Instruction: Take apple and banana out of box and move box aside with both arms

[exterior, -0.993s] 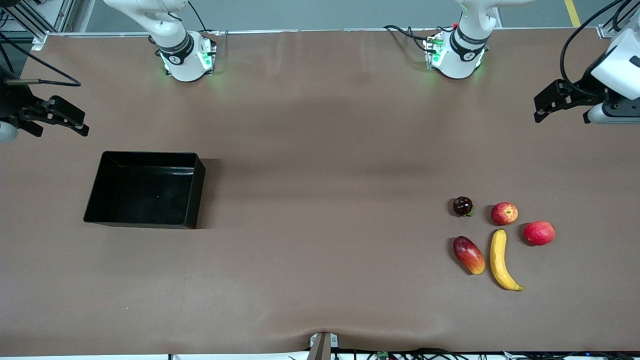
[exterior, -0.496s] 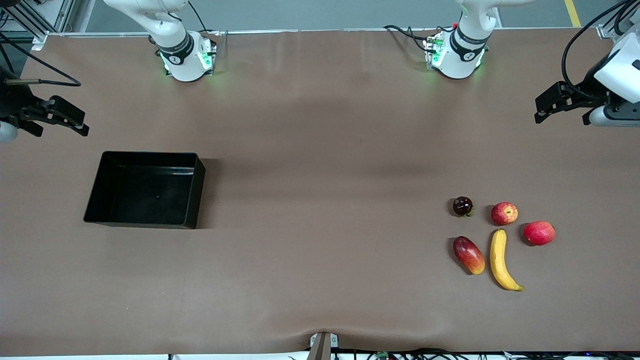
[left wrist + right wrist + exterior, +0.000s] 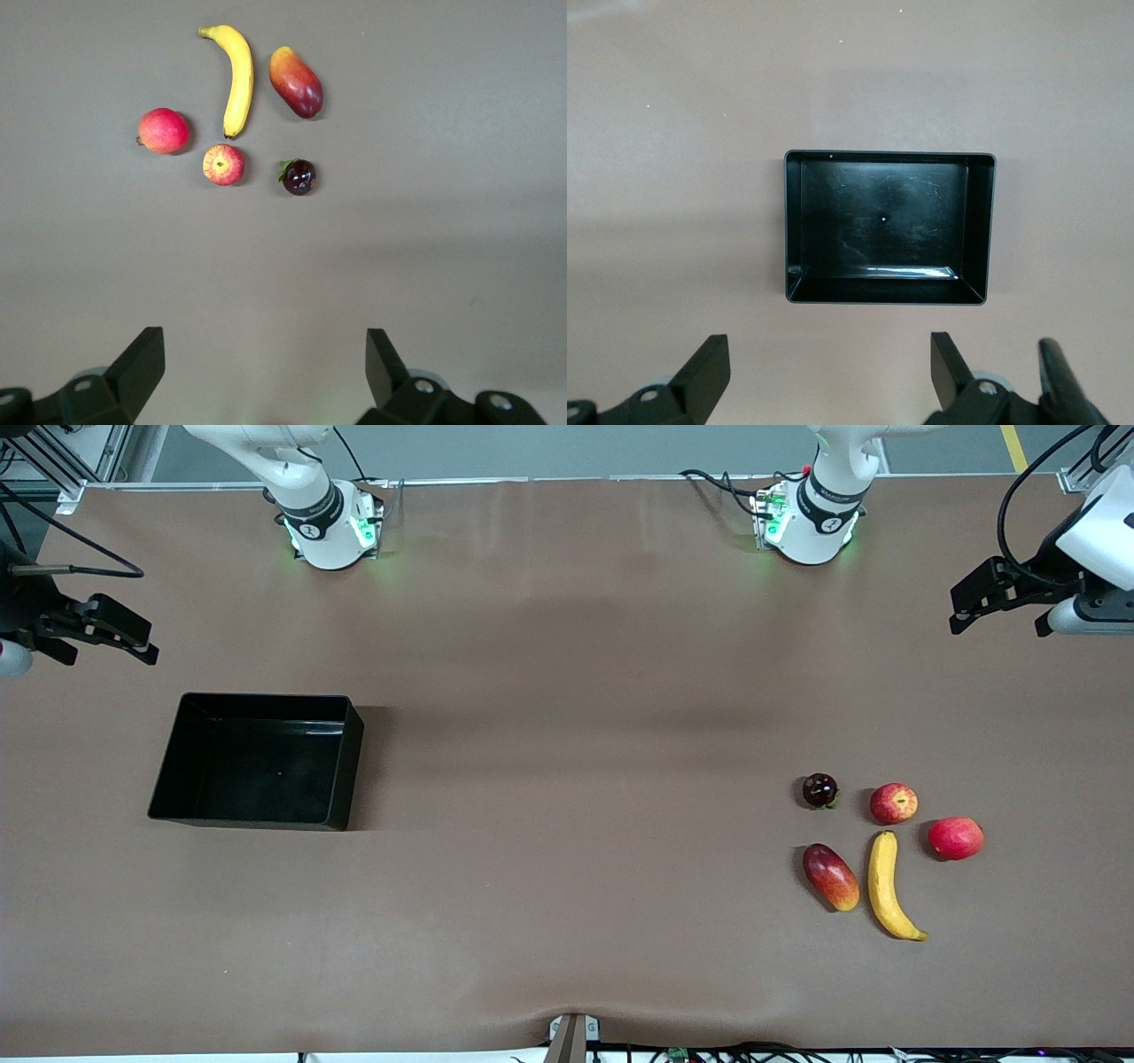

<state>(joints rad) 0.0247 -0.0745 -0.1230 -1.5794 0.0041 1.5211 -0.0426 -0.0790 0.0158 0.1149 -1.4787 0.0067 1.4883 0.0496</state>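
Both claws are released, holding nothing: left claw (image 3: 1001, 607) over the tabletop (image 3: 567, 779) near the fruits (image 3: 886, 850), right claw (image 3: 97, 638) up beside the empty box (image 3: 350, 735) at the right arm's end.

Under your spread left gripper (image 3: 266, 372) only bare table (image 3: 567, 779); 5 fruits (image 3: 232, 106) cluster ahead. Before your right gripper (image 3: 828, 376), the tray (image 3: 976, 221) lies open-topped.
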